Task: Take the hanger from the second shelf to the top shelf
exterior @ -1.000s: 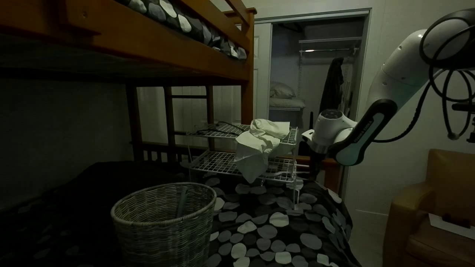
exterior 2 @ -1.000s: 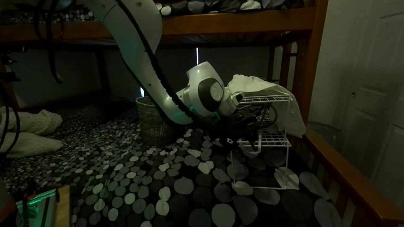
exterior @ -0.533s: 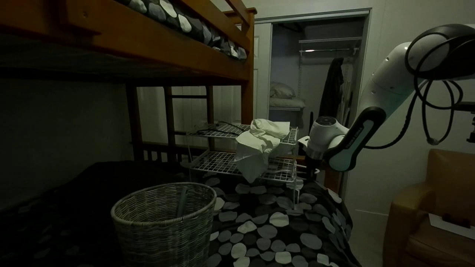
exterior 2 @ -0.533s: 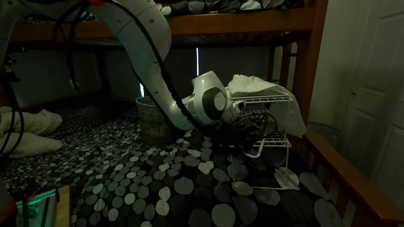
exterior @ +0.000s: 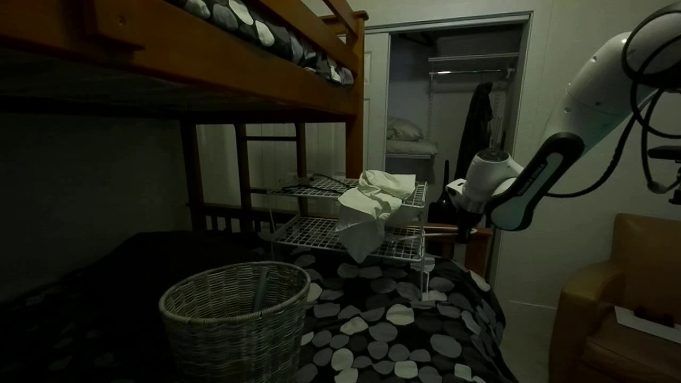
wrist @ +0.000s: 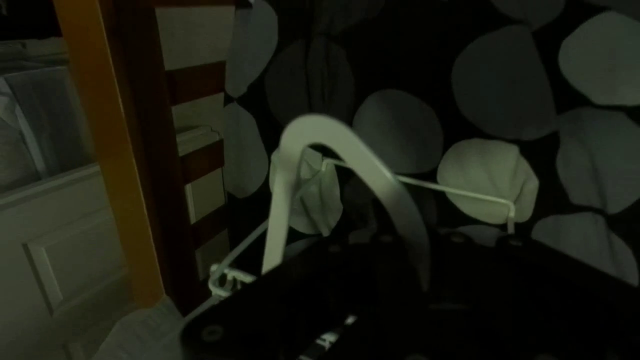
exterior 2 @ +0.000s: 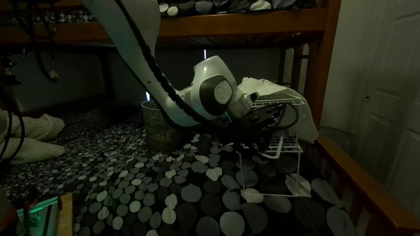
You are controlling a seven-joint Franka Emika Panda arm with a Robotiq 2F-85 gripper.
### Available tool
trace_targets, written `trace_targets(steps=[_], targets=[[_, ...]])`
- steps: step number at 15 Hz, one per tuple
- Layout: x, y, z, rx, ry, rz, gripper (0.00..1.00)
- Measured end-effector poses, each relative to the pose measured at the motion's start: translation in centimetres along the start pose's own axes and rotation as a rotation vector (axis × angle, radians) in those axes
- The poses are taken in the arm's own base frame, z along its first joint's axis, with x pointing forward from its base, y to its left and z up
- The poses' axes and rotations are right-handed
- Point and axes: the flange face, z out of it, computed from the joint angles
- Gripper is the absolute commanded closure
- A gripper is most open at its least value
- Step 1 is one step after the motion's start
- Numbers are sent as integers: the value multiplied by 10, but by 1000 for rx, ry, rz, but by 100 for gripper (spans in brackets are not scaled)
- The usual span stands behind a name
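A white hanger (exterior: 444,231) is held by my gripper (exterior: 465,234) at the end of the white wire rack. My gripper is shut on it. From the gripper it reaches toward the lower shelf (exterior: 308,242); how far it lies over that shelf is hard to tell. In an exterior view the hanger (exterior 2: 279,150) sticks out nearly level from the dark gripper (exterior 2: 261,141) toward the rack. In the wrist view the hanger's curved end (wrist: 315,127) rises from the dark jaws (wrist: 422,250). The top shelf (exterior: 303,195) is above the gripper. The fingertips are mostly lost in shadow.
A white cloth (exterior: 372,202) drapes over the top shelf and hangs past its edge. Dark hangers (exterior: 319,183) lie on that shelf. A wicker basket (exterior: 234,319) stands on the bed. The upper bunk (exterior: 255,80) overhangs, and a bed post (exterior: 355,143) stands behind the rack.
My gripper, holding the hanger, first dips, then rises and shifts away from the rack. The hanger is higher now than half a second ago. Rack and cloth have not moved.
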Motion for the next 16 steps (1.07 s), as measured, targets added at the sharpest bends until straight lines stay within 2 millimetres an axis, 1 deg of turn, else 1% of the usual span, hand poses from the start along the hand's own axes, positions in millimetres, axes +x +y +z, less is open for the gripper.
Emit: trace_targets(steps=[2, 4, 5, 6, 7, 8, 11, 12, 13, 14, 16], targets=[[-39, 11, -14, -37, -48, 7, 99], [-78, 29, -31, -110, -97, 43, 99], [-91, 35, -38, -142, -112, 69, 99], [-97, 38, -44, -170, -118, 93, 99], [-97, 39, -48, -194, -115, 114, 99], [-91, 37, -51, -209, -105, 128, 99], [-57, 18, -52, -215, -73, 108, 99], [-49, 10, -51, -206, -79, 82, 99], [-47, 2, -49, -195, -94, 57, 99], [-50, -3, -48, -188, -123, 32, 99], [-73, -10, -54, -179, -195, -9, 99]])
